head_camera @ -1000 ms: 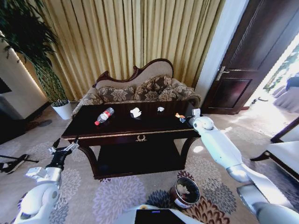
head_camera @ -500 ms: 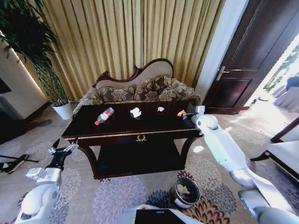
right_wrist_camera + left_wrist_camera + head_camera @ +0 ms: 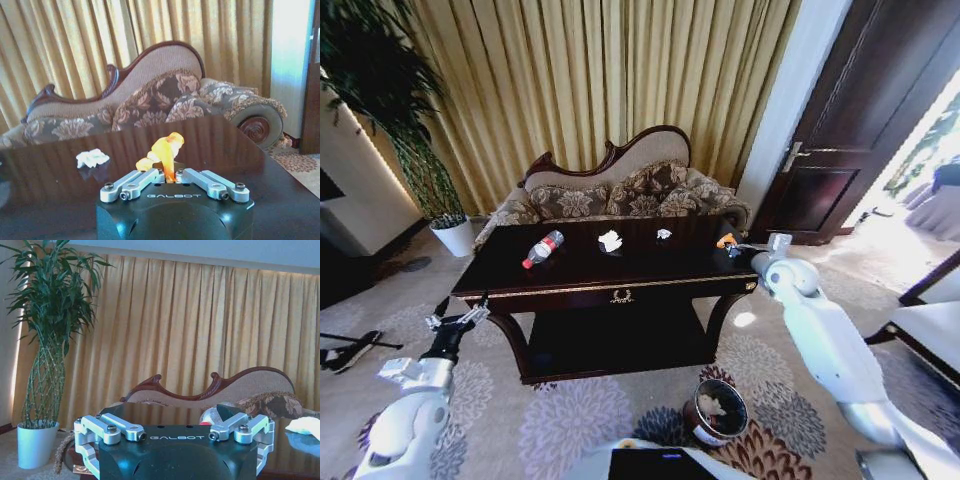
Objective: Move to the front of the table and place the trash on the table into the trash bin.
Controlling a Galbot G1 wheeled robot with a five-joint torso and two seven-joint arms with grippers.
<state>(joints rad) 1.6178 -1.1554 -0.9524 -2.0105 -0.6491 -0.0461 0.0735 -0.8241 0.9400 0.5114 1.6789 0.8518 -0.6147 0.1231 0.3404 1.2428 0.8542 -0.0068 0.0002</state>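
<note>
- Right end effector (image 3: 170, 176): fingers closed on the orange wrapper (image 3: 162, 152), held above the right end of the worktop (image 3: 650, 262).
- Beyond it on the worktop: a small white paper scrap (image 3: 92, 157); farther off, crumpled white paper (image 3: 610, 240) and the bottle (image 3: 543, 248).
- Trash bin (image 3: 714, 411): on the floor, well below and nearer the robot.
- Risk: the thin wrapper, pinched at one end, could slip free on the way over.
- Left end effector (image 3: 457, 322): open, empty, idle off the worktop's left corner.
</note>
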